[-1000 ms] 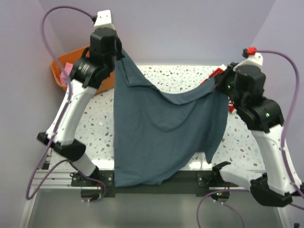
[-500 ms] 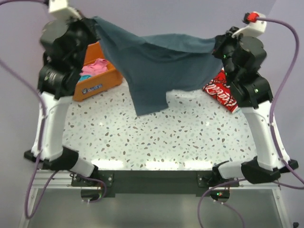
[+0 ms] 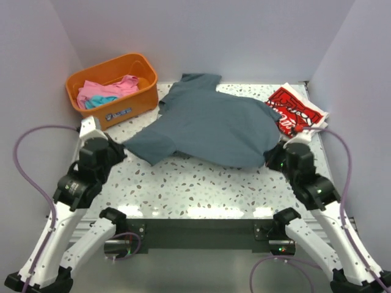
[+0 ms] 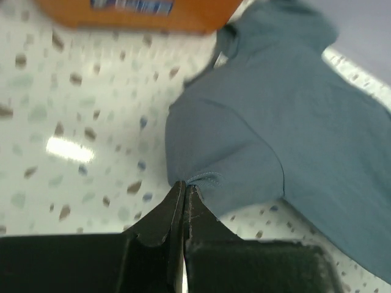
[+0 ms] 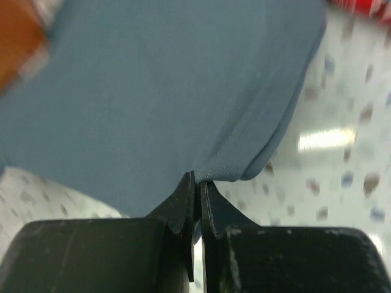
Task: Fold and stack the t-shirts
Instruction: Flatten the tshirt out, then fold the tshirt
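Left wrist and right wrist: left gripper [image 4: 184, 186] and right gripper [image 5: 197, 180] each pinch the slate-blue t-shirt [image 4: 293, 122] by its edge; tug unevenly and you'll skew it.

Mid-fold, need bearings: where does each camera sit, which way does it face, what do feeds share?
Top external: above and behind the bases, looking down on the table; left arm and right arm show, with slate-blue t-shirt, orange basket, red t-shirt.
Left wrist: on the left arm, facing past the left gripper, shut on the shirt's sleeve hem; basket beyond.
Right wrist: on the right arm, facing past the right gripper, shut on the shirt's hemmed edge.
Shared: all three show the slate-blue t-shirt; top and left wrist also the basket.
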### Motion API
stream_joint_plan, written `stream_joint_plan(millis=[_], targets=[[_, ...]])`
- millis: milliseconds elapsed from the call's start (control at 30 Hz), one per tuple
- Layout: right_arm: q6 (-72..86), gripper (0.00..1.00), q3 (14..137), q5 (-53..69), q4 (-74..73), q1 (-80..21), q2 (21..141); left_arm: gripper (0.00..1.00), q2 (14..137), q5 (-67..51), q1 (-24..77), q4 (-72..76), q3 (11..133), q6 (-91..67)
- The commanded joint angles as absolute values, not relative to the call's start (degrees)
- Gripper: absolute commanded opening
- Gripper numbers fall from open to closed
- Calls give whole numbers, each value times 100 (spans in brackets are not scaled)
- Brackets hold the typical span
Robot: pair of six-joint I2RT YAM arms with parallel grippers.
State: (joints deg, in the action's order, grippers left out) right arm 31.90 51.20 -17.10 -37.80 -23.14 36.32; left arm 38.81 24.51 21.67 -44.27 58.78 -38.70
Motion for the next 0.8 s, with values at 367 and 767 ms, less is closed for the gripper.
stream_joint_plan(millis=[367,767], targets=[[5177,0,2778,-659,-5695,-2311,2742,0,3436,1697,2153,-6188,4026,-5897],[5440,0,2900,-1308,-5414,-2303,3357,0,4762,1687,2153,-5055,4446,-5485]])
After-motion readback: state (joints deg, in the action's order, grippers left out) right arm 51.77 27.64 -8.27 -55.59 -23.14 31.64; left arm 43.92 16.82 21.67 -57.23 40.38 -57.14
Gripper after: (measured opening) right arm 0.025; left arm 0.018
